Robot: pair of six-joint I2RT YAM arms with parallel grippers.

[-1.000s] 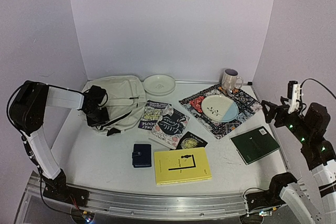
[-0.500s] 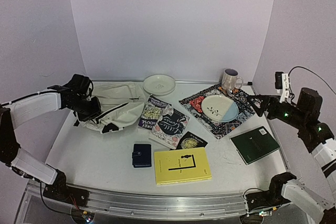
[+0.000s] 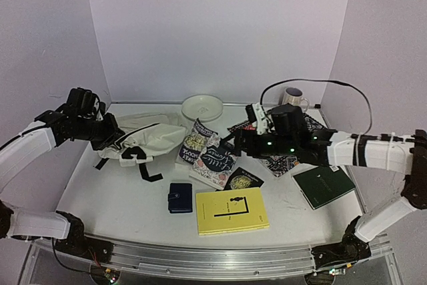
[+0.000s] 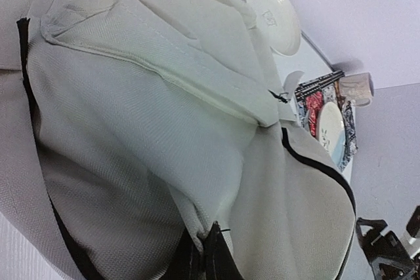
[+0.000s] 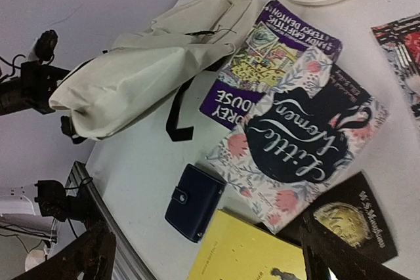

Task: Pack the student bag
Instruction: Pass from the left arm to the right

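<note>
You're at the opening step. Your left gripper (image 4: 202,259) is clamped on the cream fabric of the student bag (image 3: 143,139), which lies at the far left of the table (image 3: 113,191), bunched and raised at its left end. Your right gripper (image 3: 235,143) hangs empty with its jaws spread wide over the Little Women book (image 5: 305,139), just right of the bag.

Next, I judge, you need the bag's mouth held open toward the right, then a clean pinch on one book's edge.

You cannot tell whether the zipper is undone. Fabric fills the left wrist view, and the pinch point is in view just above its bottom edge. In the top view, the right arm hides much of the placemat (image 5: 401,44).
</note>
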